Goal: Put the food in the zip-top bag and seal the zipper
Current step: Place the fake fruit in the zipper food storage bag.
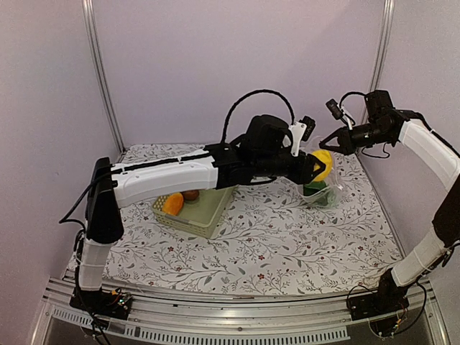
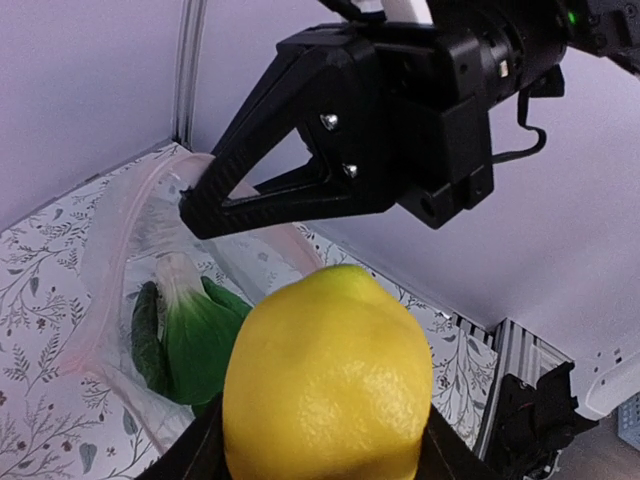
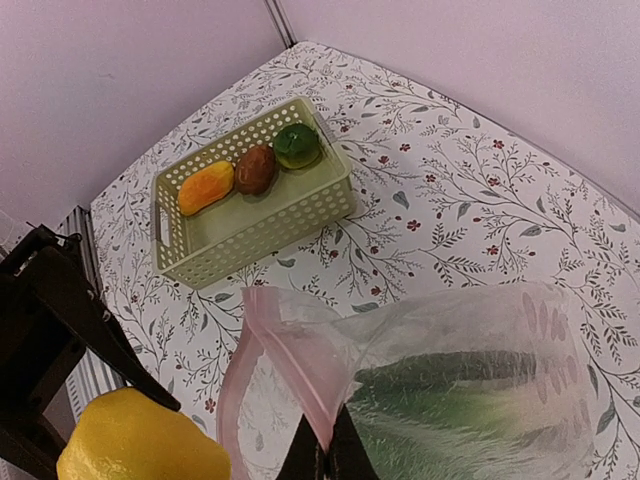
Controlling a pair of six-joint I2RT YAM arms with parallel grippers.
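Observation:
My left gripper (image 1: 314, 168) is shut on a yellow lemon (image 2: 328, 385), held just at the clear zip-top bag's (image 1: 321, 192) open mouth. My right gripper (image 3: 325, 462) is shut on the bag's pinkish zipper strip (image 3: 285, 365) and holds the mouth up and open. Green bok choy (image 2: 195, 335) and a cucumber (image 2: 145, 340) lie inside the bag (image 3: 470, 390). The lemon also shows at the lower left of the right wrist view (image 3: 140, 440). An orange piece (image 3: 205, 187), a brown piece (image 3: 256, 167) and a green piece (image 3: 297, 145) lie in the basket.
The pale green lattice basket (image 1: 205, 219) stands on the floral cloth left of the bag, under my left arm; it also shows in the right wrist view (image 3: 250, 225). The enclosure walls stand close behind and to the right. The table's metal rail (image 1: 237, 316) runs along the near edge.

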